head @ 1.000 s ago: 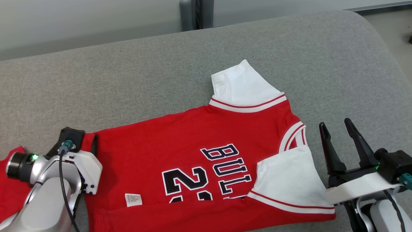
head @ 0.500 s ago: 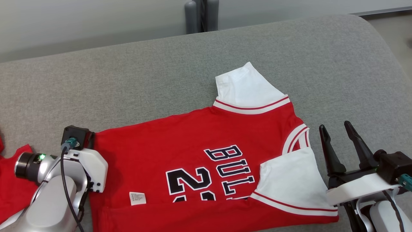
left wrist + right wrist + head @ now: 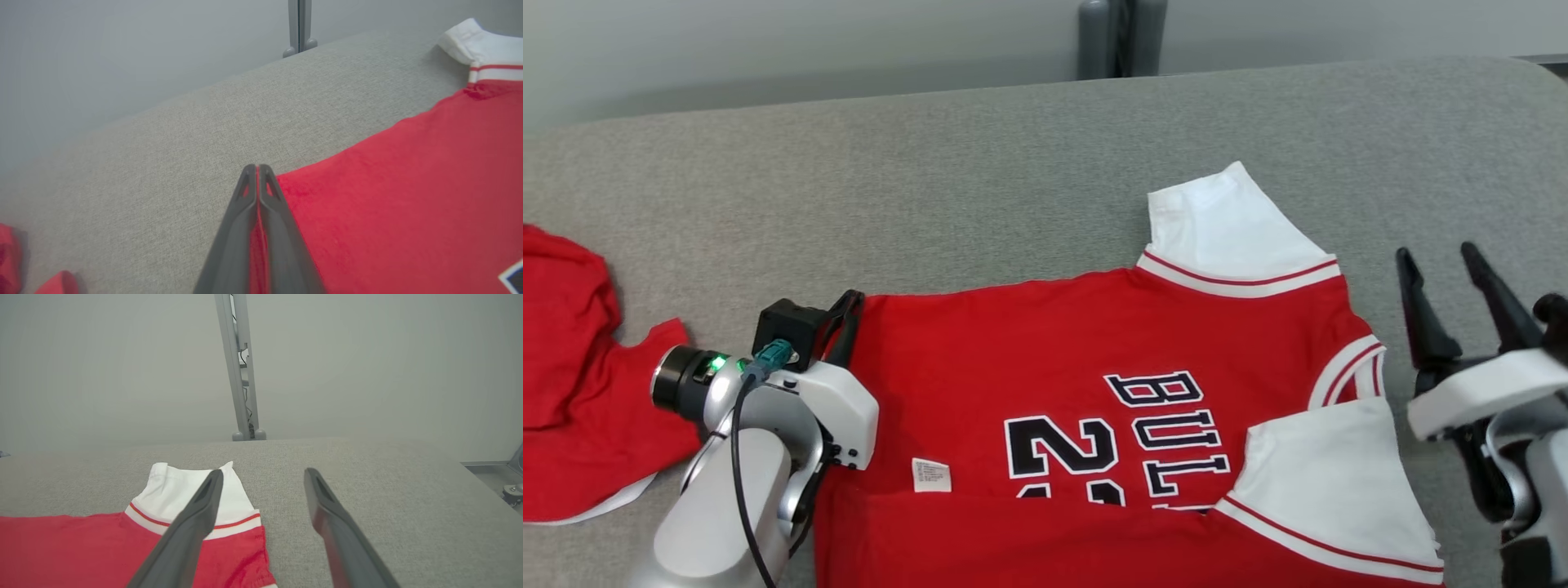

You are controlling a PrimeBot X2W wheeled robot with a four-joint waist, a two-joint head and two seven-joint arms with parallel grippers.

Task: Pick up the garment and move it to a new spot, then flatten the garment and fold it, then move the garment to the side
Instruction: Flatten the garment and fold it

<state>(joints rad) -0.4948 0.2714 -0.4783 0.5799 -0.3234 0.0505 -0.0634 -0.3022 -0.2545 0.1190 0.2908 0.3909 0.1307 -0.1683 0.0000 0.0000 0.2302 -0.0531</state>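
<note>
The garment [image 3: 1094,343] is a red jersey with white sleeves and black lettering, lying spread on the grey padded surface [image 3: 980,171]. My left gripper [image 3: 848,309] sits at the jersey's far left corner and is shut on the edge. The left wrist view shows a strip of red cloth pinched between the closed fingers [image 3: 245,212], with the garment [image 3: 408,183] stretching off to the right. My right gripper [image 3: 1437,255] stands open just right of the collar and sleeves, with nothing between its fingers. In the right wrist view the right gripper [image 3: 263,473] is open over bare grey surface, with the garment [image 3: 81,547] and its white sleeve to the left.
Another crumpled red cloth [image 3: 572,367] lies at the far left, close behind my left arm. A grey post [image 3: 1121,37] stands beyond the far edge of the surface. Bare grey padding [image 3: 367,465] extends behind the jersey.
My left gripper has closed on the jersey's left corner. The head view has swung left, so the whole scene sits further right and more of the other red cloth shows.
</note>
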